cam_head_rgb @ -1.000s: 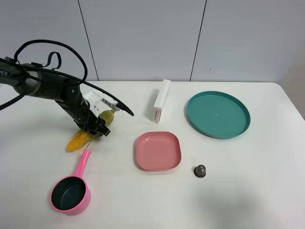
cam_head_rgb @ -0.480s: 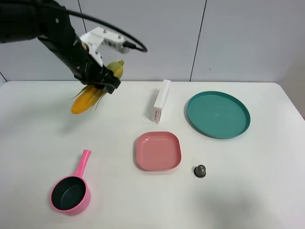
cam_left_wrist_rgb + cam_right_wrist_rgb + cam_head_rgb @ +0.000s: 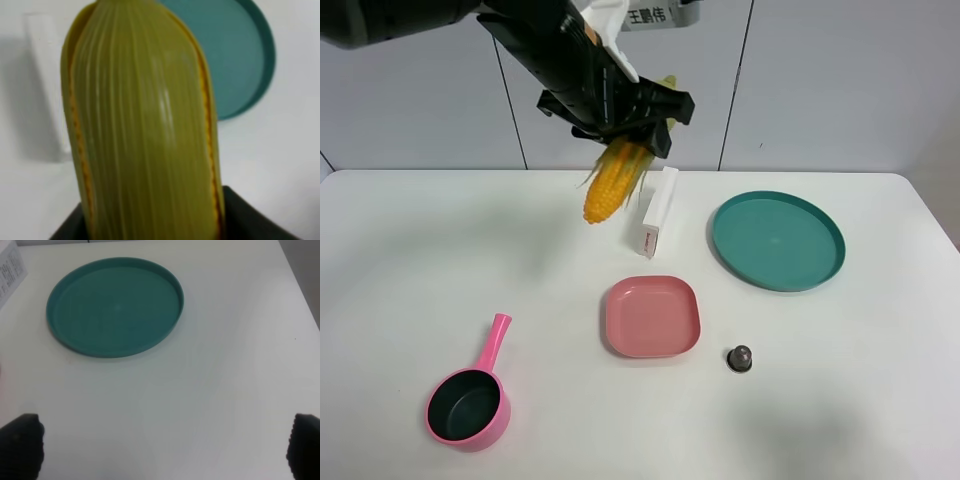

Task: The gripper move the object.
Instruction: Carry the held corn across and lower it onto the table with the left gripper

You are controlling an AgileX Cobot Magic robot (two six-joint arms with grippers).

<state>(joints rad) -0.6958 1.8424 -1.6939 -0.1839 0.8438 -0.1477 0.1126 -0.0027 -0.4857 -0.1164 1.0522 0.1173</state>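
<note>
**Corn cob in the air, gripped at the husk end**

At the left of the high view the pink saucepan (image 3: 469, 405) sat alone on the white table (image 3: 410, 250), well apart from everything else. Above the table's middle the left gripper (image 3: 632, 122) was closed around the corn cob (image 3: 610, 185) at its green husk end. The yellow kernel tip hung down and tilted, clear of the table and just in front of the upright white box (image 3: 658, 212). The left wrist view was filled by the ribbed husk (image 3: 145, 130) rising between the black jaws, with the teal plate (image 3: 250, 60) behind it.

Further right lay the pink square plate (image 3: 652, 316), a small dark knob-like piece (image 3: 740, 357) and the teal plate (image 3: 777, 240), all bare. The right gripper (image 3: 162, 447) hung over the table near the teal plate with its fingers spread wide and nothing between them.

The cob looked light and stiff, probably not fragile. Its round body could twist or swing in a hold near one end, so a firm hold across the ribbed husk, nearer the middle, seemed safest. The thin leaf strands offered no hold.

A second before, the cob lay on the table just beside the saucepan's handle with the gripper down on it. Half a second before, it was already lifted above the left side. It had since been carried rightward and higher, and the saucepan had not shifted
</note>
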